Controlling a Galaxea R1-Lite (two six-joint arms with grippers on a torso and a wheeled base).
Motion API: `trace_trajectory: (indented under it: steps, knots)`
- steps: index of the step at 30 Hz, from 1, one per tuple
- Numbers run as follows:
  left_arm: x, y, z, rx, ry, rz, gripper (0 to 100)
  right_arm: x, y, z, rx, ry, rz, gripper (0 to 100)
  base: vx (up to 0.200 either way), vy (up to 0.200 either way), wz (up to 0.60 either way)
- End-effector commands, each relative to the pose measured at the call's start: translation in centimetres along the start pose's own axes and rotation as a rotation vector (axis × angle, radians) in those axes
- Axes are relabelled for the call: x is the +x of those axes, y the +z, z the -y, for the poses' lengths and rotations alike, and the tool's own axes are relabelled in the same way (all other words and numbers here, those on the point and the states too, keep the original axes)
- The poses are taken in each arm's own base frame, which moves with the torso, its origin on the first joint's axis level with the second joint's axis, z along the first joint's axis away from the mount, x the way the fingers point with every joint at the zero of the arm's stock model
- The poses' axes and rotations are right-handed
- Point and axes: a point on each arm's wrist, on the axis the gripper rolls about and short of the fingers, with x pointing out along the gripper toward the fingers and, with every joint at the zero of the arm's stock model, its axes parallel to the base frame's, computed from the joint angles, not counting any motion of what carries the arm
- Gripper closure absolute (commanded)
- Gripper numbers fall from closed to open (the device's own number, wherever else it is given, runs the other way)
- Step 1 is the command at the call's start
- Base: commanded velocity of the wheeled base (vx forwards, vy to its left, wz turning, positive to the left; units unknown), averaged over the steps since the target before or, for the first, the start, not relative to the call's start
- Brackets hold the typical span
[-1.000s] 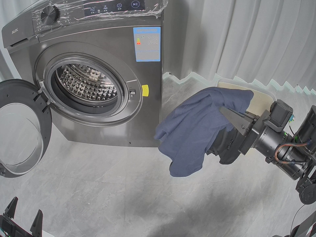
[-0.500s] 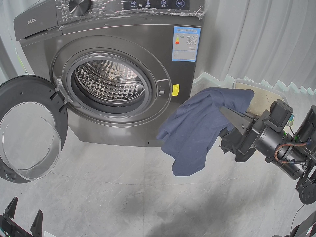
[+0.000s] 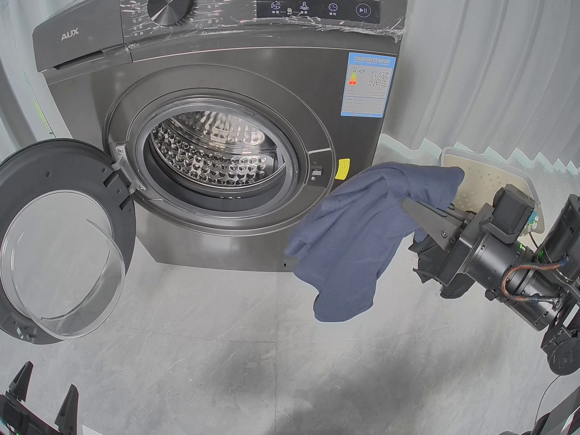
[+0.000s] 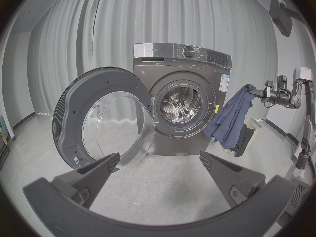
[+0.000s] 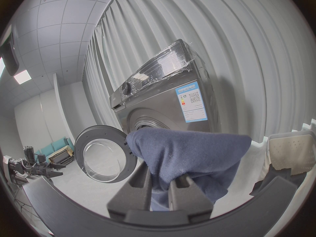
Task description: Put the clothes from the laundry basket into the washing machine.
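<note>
A grey front-loading washing machine [image 3: 241, 49] stands ahead with its round door [image 3: 57, 237] swung open to the left and its steel drum [image 3: 211, 149] bare. My right gripper [image 3: 423, 209] is shut on a dark blue garment [image 3: 362, 231], which hangs in the air to the right of the machine's front. In the right wrist view the blue garment [image 5: 187, 155] is pinched between the fingers [image 5: 141, 185]. A pale laundry basket [image 3: 492, 182] sits on the floor behind that arm, with a dark garment [image 4: 243, 140] draped over its edge. My left gripper [image 4: 158, 163] is open, low and far from the machine.
Pale curtains [image 3: 495, 61] hang behind the machine and the basket. The grey tiled floor [image 3: 211, 345] in front of the drum opening is open room. The open door [image 4: 102, 116] juts out toward my left side.
The whole head view has shifted, so the machine sits farther right and larger in the picture. The right gripper still holds the blue garment in much the same place.
</note>
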Motion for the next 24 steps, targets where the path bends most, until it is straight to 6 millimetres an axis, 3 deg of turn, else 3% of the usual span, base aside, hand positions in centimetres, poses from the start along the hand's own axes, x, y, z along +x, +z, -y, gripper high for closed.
trace_trajectory:
  steps: [1, 9, 24]
  knots:
    - [0.07, -0.46, -0.01, 0.000, 0.000, -0.010, 0, 0.02, -0.04, 0.02, 0.000, -0.001, -0.001, 100, 0.000, 0.200, 0.00]
    - [0.06, -0.46, -0.01, 0.000, 0.000, -0.009, 0, 0.00, -0.07, 0.07, -0.001, -0.004, -0.003, 100, 0.000, 0.200, 0.00]
    - [0.06, -0.46, -0.01, -0.002, 0.002, -0.009, 0, -0.01, -0.44, 0.18, 0.001, -0.007, -0.018, 100, 0.000, 0.000, 0.00]
